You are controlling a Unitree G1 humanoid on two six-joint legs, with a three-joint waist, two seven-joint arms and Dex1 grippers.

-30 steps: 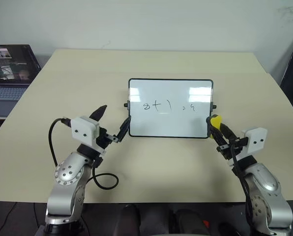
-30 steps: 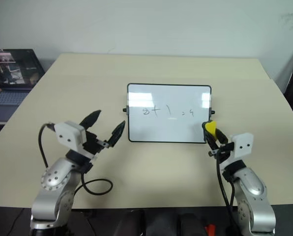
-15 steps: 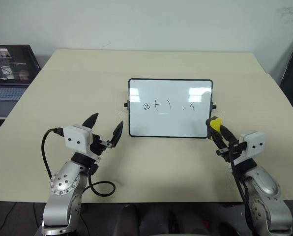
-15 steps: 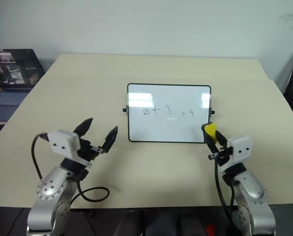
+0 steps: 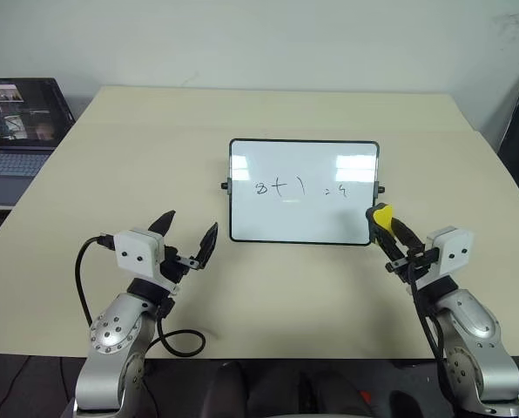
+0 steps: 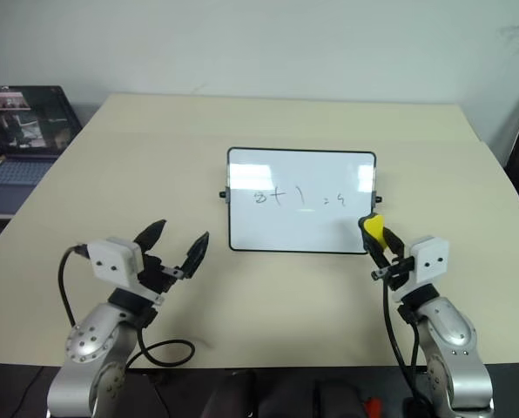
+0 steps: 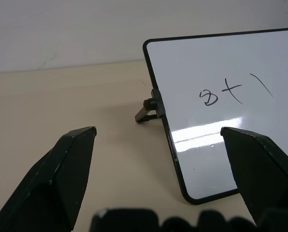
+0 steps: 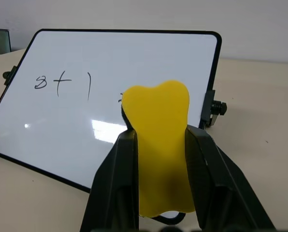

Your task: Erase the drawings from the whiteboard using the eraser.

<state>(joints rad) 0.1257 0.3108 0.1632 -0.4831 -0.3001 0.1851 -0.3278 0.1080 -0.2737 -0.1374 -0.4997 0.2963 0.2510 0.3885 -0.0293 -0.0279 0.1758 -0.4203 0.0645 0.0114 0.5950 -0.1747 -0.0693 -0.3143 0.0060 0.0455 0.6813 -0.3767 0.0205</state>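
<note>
Nearest, the right claw [image 5: 388,233] pinches the small yellow eraser [image 8: 159,140], which hides the end of the thin black handwritten drawings [image 5: 299,188]. The left claw [image 5: 187,236] gapes wide, empty. Beyond, the glossy black-framed whiteboard [image 5: 303,165] leans on the beige table [image 5: 268,109].

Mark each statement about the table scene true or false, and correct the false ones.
1. The right gripper holds the eraser. True.
2. The whiteboard is wiped clean. False: the drawings are still on it.
3. The left gripper is shut on the board's frame. False: its fingers are spread apart and hold nothing.
4. A laptop sits to the robot's left, beyond the table edge. True.
5. The eraser is red. False: it is yellow.
</note>
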